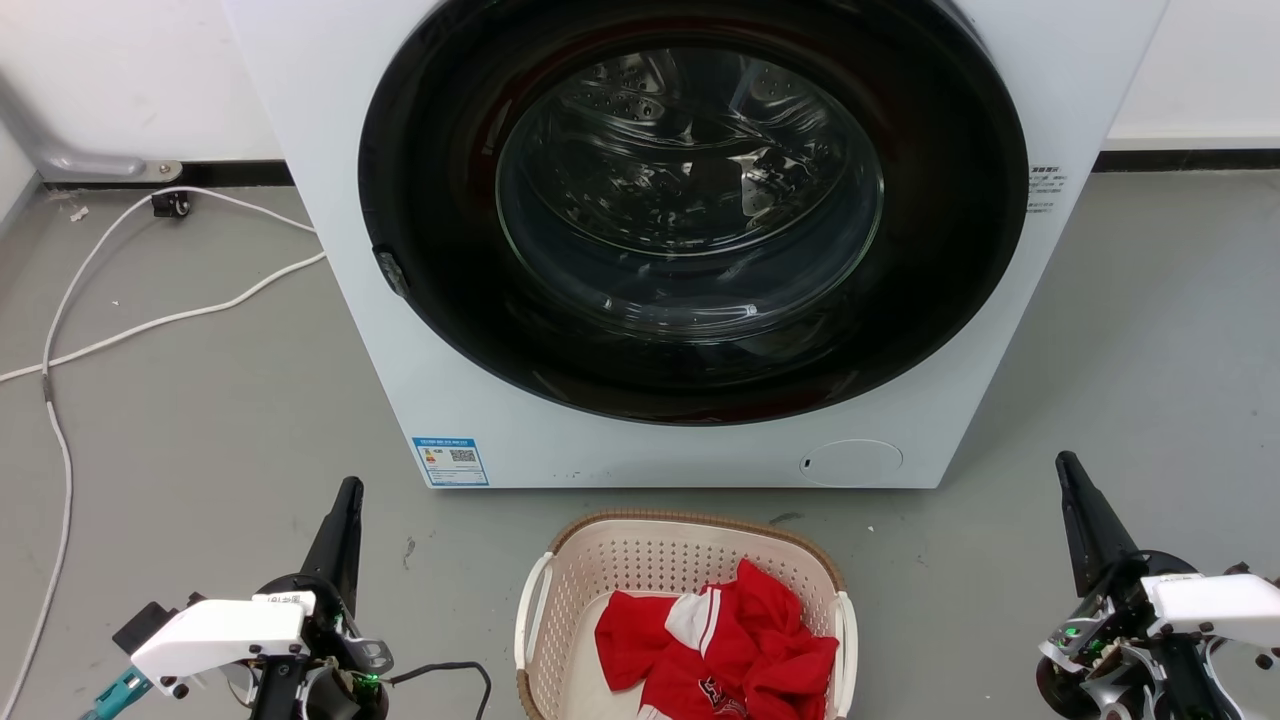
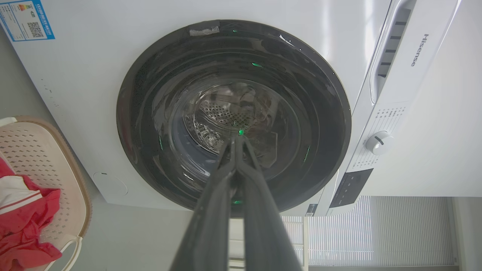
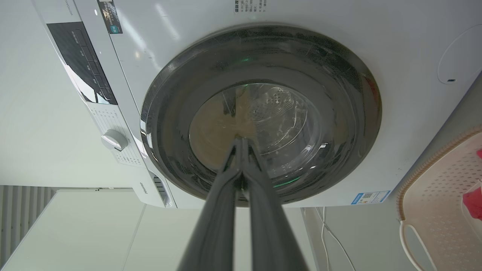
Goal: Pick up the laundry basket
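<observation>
both clenched empty: left gripper (image 1: 349,487) and right gripper (image 1: 1066,462) flank the laundry basket (image 1: 680,520), likely for a two-handed lift.

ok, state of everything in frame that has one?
White front-loading washing machine's round dark glass door: closed.
Cream perforated plastic laundry basket: upright on the floor, not gripped.
Red and white garment: crumpled inside the basket.
Left gripper: shut, empty.
Right gripper: shut, empty.
White cable: loose on the floor.
</observation>
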Robot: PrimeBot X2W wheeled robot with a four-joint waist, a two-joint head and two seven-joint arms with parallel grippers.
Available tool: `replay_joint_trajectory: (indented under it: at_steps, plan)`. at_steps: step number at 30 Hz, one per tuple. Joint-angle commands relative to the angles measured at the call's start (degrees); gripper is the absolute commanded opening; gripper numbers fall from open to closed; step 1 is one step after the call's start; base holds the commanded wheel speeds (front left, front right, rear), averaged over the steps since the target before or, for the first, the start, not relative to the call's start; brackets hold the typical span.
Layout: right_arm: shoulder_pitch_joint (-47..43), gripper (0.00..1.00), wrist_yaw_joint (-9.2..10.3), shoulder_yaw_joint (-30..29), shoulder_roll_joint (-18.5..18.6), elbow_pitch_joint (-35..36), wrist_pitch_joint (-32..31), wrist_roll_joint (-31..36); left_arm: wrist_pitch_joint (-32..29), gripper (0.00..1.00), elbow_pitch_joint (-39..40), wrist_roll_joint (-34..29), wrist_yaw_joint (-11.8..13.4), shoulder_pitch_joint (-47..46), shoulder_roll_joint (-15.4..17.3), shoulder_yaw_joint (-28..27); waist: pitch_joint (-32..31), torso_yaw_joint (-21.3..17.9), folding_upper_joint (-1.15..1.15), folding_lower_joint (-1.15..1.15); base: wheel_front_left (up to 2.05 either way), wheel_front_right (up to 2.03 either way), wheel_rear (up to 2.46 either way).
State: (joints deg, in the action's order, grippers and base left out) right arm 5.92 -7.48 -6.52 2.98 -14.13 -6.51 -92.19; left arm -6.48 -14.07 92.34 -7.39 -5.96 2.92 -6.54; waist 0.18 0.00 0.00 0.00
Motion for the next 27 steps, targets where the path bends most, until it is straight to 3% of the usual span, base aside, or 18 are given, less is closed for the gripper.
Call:
replay_joint_trajectory:
  at_steps: [1,27]
  plan:
    - [0.75,0.0,-0.03,0.02,-0.17,-0.03,0.02,0.06,-0.11,0.0,-0.04,-0.24,-0.21,-0.57,-0.03,-0.06,0.0,0.0,0.0,0.0,0.0,0.0,0.0]
    - [0.75,0.0,-0.03,0.02,-0.17,-0.02,0.02,0.06,-0.11,0.0,-0.04,-0.24,-0.21,-0.57,-0.03,-0.06,0.0,0.0,0.0,0.0,0.0,0.0,0.0]
